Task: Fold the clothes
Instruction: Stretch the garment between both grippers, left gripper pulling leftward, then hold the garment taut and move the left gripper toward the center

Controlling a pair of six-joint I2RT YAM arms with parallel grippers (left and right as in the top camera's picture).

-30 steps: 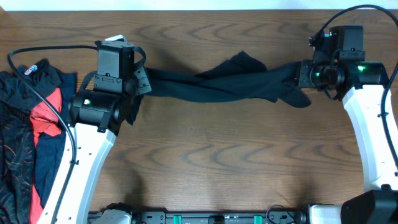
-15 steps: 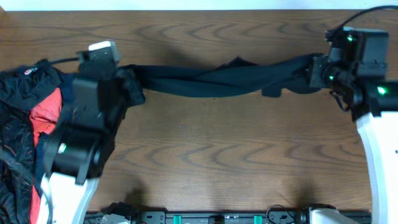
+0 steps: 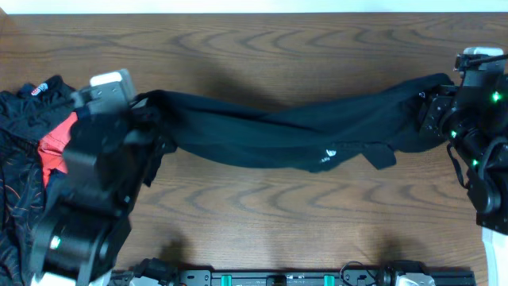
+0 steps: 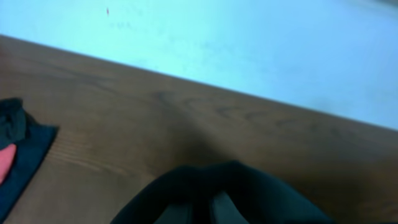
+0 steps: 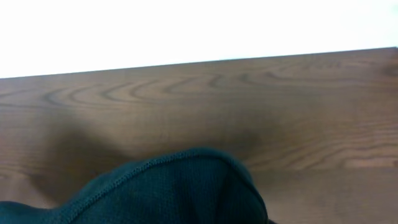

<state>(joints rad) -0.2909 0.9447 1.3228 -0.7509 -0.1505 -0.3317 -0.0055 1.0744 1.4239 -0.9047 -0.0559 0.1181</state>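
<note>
Here at the left pincer [image 3: 152, 125] the jaws are clamped tight and buried in cloth: one end of the black shirt [image 3: 278, 135] is bunched right in the grip, and the left wrist camera sees only a dark hump of it [image 4: 224, 193] where the fingers would be. Over at the right pincer [image 3: 429, 111] it is the same story, jaws closed hard on the shirt's other end, a stitched hem [image 5: 155, 163] curling just ahead of the wrist lens. Out from each grip the shirt stretches towards the opposite pincer, strung between the two and sagging in the middle, a small white logo [image 3: 329, 154] showing nearer the right pincer than the left. Whether that sagging belly touches the wooden table [image 3: 278, 214] I cannot tell. Further out, on the left pincer's outer side and away from the shirt, lies the pile of clothes [image 3: 24, 175], black-patterned with a red garment [image 3: 55, 143] in it. Beyond both pincers, bare wood runs to the table's far edge.
</note>
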